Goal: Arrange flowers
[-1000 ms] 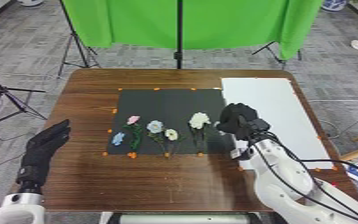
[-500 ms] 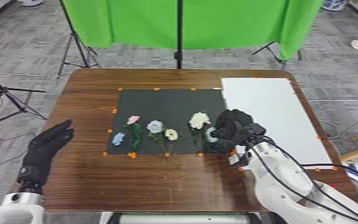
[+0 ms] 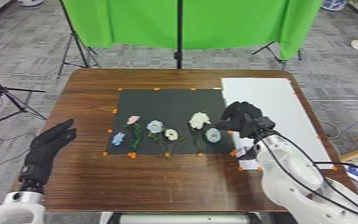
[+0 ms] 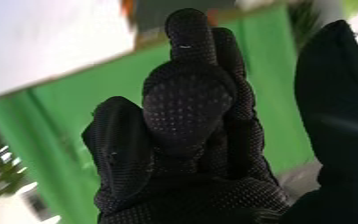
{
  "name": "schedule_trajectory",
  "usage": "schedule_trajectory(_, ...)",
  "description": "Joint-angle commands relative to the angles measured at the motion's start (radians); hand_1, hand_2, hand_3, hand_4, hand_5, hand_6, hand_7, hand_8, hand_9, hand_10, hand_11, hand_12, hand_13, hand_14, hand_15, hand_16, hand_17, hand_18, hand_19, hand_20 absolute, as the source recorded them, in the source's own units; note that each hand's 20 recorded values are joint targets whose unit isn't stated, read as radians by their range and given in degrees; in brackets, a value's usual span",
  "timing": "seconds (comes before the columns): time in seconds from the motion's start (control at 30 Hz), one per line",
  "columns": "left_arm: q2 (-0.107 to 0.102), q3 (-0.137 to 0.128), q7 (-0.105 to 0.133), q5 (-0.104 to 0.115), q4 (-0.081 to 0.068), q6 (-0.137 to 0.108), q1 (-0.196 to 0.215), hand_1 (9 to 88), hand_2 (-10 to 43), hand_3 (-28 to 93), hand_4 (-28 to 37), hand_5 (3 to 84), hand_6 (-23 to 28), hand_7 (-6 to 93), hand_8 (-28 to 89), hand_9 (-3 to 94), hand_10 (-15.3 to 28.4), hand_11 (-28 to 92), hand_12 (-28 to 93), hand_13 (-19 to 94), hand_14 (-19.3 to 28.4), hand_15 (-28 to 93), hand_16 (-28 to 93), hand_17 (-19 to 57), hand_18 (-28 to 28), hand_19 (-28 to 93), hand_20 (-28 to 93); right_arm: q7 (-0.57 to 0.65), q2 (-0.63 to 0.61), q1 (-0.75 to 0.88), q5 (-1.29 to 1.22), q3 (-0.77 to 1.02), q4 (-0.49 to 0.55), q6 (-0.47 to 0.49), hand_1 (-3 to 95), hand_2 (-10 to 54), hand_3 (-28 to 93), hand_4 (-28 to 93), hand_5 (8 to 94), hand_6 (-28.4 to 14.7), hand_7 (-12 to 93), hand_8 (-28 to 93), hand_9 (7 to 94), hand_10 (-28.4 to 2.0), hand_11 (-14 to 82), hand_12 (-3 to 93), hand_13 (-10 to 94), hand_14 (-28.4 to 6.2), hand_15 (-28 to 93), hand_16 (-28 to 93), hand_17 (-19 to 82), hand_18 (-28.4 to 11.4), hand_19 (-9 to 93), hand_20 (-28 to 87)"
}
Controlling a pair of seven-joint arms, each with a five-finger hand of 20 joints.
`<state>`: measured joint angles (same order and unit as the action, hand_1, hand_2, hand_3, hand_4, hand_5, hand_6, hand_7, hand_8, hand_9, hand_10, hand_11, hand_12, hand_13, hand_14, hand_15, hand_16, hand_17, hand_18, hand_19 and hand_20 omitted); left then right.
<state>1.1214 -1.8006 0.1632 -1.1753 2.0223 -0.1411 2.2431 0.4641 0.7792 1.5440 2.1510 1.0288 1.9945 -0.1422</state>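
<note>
Left of the flowers, over the wooden surface, the left hand is relaxed and empty, probably kept aside to leave room. On the black mat, six flowers lie apart, blooms far and stems near, apparently so each shows. Just right of the rightmost, the right hand grips nothing, its fingers loosely curled, seemingly clear of the bloom.

Bright, even room light, with the wrist view hazier than the head view
In the head view the white sheet is nearly washed out and a soft sheen lies on the brown table; the right hand reads almost black; in the wrist view the green cloth is blurred, pale glare whitens one corner, and the light's source cannot be told
</note>
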Motion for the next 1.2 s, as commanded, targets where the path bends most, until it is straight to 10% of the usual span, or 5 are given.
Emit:
schedule_trajectory(0.03,0.009,-0.001,-0.007,-0.024,0.009,0.018,-0.001,34.6,6.6,70,-10.0,41.2,3.2,11.6,-7,40.9,13.2,21,12,32,16.9,19,0,5.2,14.6,16,16,-0.163,0.009,0.101,-0.308,0.282,0.075,-0.326,33.2,-9.5,65,-18,68.1,-1.1,19,-8,77.0,-13.3,19.6,20.5,88,-2.9,56,35,59,-15.3,93,53)
schedule_trajectory(0.27,0.016,0.003,0.000,-0.042,0.021,0.040,-0.004,34.6,6.7,70,-10.0,41.9,3.4,11.5,-7,42.7,13.7,22,12,33,17.3,19,0,5.6,14.3,16,16,-0.656,0.113,0.326,-0.910,0.533,0.110,-0.224,22.6,-4.2,68,-14,68.0,-0.9,20,-9,73.8,-14.5,17.7,20.3,75,-9.9,48,32,43,-17.9,81,45)
schedule_trajectory(0.37,0.024,0.000,-0.006,-0.047,0.029,0.053,-0.002,34.6,6.7,70,-10.1,42.5,3.4,11.4,-7,43.2,13.8,22,12,33,17.3,19,0,5.8,14.2,16,16,-0.753,0.233,0.402,-1.113,0.622,0.071,0.070,17.5,-2.2,71,-16,65.0,-1.4,19,-9,66.3,-15.9,12.5,18.8,59,-15.6,33,28,28,-18.9,55,44)
schedule_trajectory(0.53,0.037,0.002,-0.010,-0.050,0.035,0.079,-0.006,34.6,6.9,69,-10.1,43.4,3.5,11.5,-7,44.6,14.2,22,12,34,17.8,20,0,5.8,14.1,15,16,-0.834,0.377,0.489,-1.311,0.605,0.038,0.160,8.6,-0.5,75,-16,47.9,-1.0,11,-7,44.2,-15.2,5.0,16.0,37,-17.3,10,28,17,-17.4,15,30)
schedule_trajectory(1.2,0.070,-0.019,-0.041,-0.117,0.068,0.148,-0.019,34.3,6.5,68,-10.5,44.5,3.8,10.9,-7,45.9,14.3,21,12,36,18.2,21,-1,5.6,14.1,15,16,-0.839,0.454,0.585,-1.350,0.594,0.053,0.194,2.9,-9.4,71,-28,37.3,-0.3,9,-7,37.4,-14.6,3.6,13.7,27,-15.5,6,22,12,-15.9,9,24)
